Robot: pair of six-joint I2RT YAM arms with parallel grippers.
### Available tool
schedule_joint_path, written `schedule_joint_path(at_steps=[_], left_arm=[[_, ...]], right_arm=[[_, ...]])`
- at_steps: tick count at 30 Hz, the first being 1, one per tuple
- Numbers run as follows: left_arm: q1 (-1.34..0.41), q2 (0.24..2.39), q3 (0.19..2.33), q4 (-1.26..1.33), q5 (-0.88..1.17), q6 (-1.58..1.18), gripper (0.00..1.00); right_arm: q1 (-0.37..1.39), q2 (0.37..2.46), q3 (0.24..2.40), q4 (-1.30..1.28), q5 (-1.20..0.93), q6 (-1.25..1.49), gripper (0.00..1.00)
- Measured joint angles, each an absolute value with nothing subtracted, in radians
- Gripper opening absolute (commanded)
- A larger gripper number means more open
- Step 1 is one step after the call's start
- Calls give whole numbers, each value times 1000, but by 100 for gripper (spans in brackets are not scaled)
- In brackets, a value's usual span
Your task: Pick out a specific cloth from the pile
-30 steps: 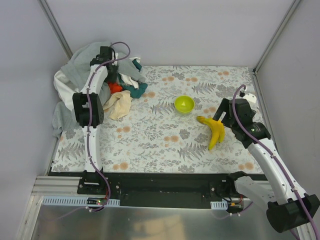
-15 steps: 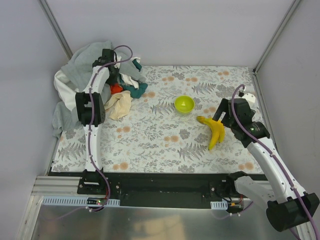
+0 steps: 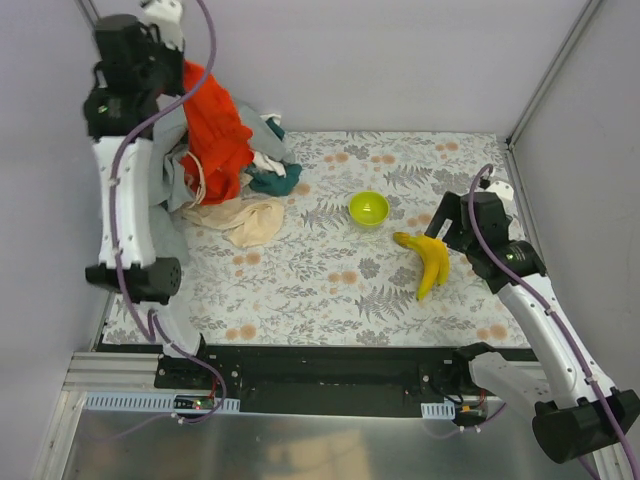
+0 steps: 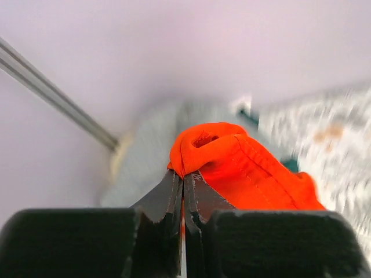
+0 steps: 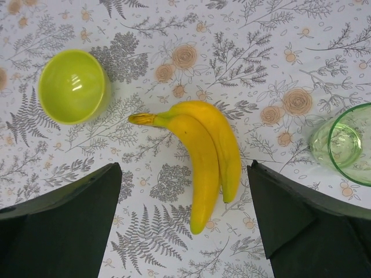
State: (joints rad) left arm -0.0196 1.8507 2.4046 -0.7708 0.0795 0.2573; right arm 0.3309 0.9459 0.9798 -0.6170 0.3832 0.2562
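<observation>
The bright orange-red cloth (image 3: 215, 130) hangs from my left gripper (image 3: 178, 62), which is raised high at the back left and shut on the cloth's top edge. In the left wrist view the jaws (image 4: 183, 180) are pinched together on a fold of the orange-red cloth (image 4: 243, 171). The cloth's lower end still trails into the pile (image 3: 265, 165) of grey, white and teal clothes at the back left of the table. My right gripper (image 5: 184, 223) is open and empty, hovering above two yellow bananas (image 5: 206, 153) at the right.
A cream-beige cloth (image 3: 245, 218) lies in front of the pile. A yellow-green bowl (image 3: 368, 208) stands mid-table; it also shows in the right wrist view (image 5: 72, 86). A clear green glass (image 5: 348, 145) stands right of the bananas. Walls close in at left, back and right.
My left gripper has risen sharply from the pile, pulling the orange-red cloth up and out of it. The cream cloth has shifted a little. The right arm has barely moved.
</observation>
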Motion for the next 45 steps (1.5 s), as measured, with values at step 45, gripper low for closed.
schedule_joint_path(at_steps=[45], left_arm=[[-1094, 1916, 2828, -1113, 365, 165, 0]], right_arm=[[266, 875, 1209, -776, 598, 284, 99]])
